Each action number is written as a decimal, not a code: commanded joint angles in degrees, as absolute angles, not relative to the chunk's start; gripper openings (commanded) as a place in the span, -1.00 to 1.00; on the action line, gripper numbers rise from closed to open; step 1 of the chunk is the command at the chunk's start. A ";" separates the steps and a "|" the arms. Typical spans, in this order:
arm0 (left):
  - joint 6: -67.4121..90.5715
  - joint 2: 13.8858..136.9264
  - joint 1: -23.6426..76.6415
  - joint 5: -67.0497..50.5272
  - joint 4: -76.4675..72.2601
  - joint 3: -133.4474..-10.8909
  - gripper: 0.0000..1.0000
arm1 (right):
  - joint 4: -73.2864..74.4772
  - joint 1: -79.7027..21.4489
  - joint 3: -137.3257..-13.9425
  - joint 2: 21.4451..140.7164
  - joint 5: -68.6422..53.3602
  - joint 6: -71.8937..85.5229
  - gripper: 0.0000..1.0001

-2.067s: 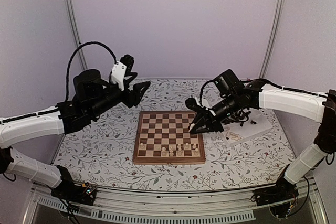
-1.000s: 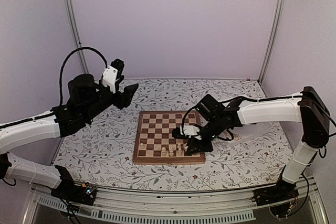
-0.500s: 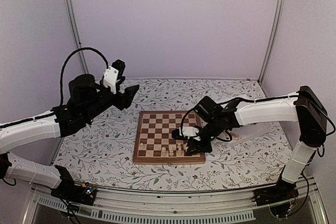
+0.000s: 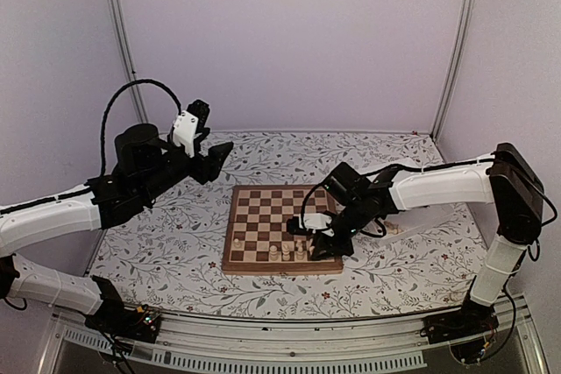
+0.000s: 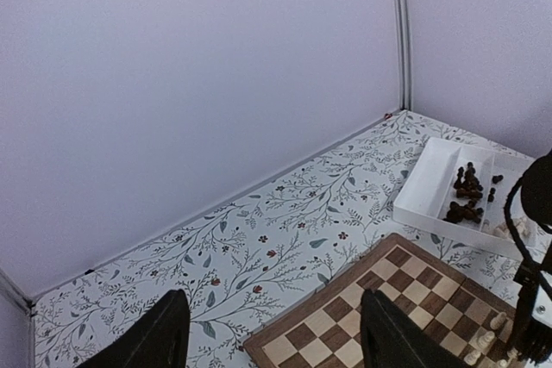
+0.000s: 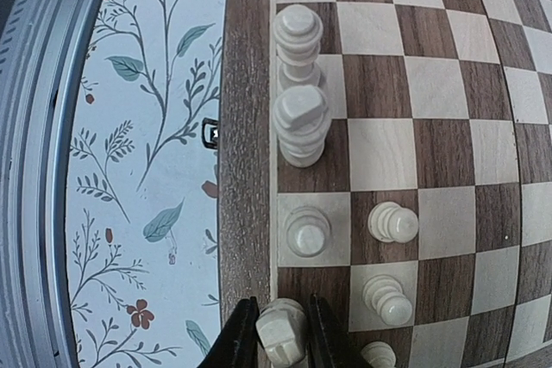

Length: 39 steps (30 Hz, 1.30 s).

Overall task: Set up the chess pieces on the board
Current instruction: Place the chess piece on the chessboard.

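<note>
The board (image 4: 263, 221) lies mid-table and also shows in the left wrist view (image 5: 405, 316) and the right wrist view (image 6: 448, 127). Several cream chess pieces (image 4: 273, 253) stand in its near rows; in the right wrist view two tall ones (image 6: 300, 125) and some pawns (image 6: 392, 222) stand by the edge. My right gripper (image 6: 283, 338) is opening around a cream piece (image 6: 283, 329), low over the board's near right corner (image 4: 323, 241). My left gripper (image 5: 272, 338) is open and empty, held high beyond the board's far left corner (image 4: 215, 157).
A white partitioned tray (image 5: 435, 180) with dark pieces (image 5: 466, 191) and a few cream ones sits right of the board. A flowered cloth (image 4: 158, 251) covers the table. Walls close in the back and sides.
My right arm swung from over the board's right edge down to its near right corner with the cream piece. My left arm drew back and to the left a little.
</note>
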<state>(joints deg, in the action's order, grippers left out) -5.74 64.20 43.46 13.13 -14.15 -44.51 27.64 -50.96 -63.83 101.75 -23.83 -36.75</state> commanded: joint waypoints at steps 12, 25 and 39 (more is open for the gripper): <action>-5.26 64.80 42.77 12.20 -13.35 -44.91 0.39 | 26.76 -51.24 -65.30 102.58 -22.90 -35.95 -0.54; -5.20 65.04 42.71 11.93 -13.34 -45.00 0.39 | 27.91 -51.24 -65.71 101.13 -22.43 -36.04 -0.54; -5.23 65.96 42.90 5.08 -11.12 -48.42 0.43 | 38.53 -38.32 -76.51 81.81 -20.54 -40.14 0.29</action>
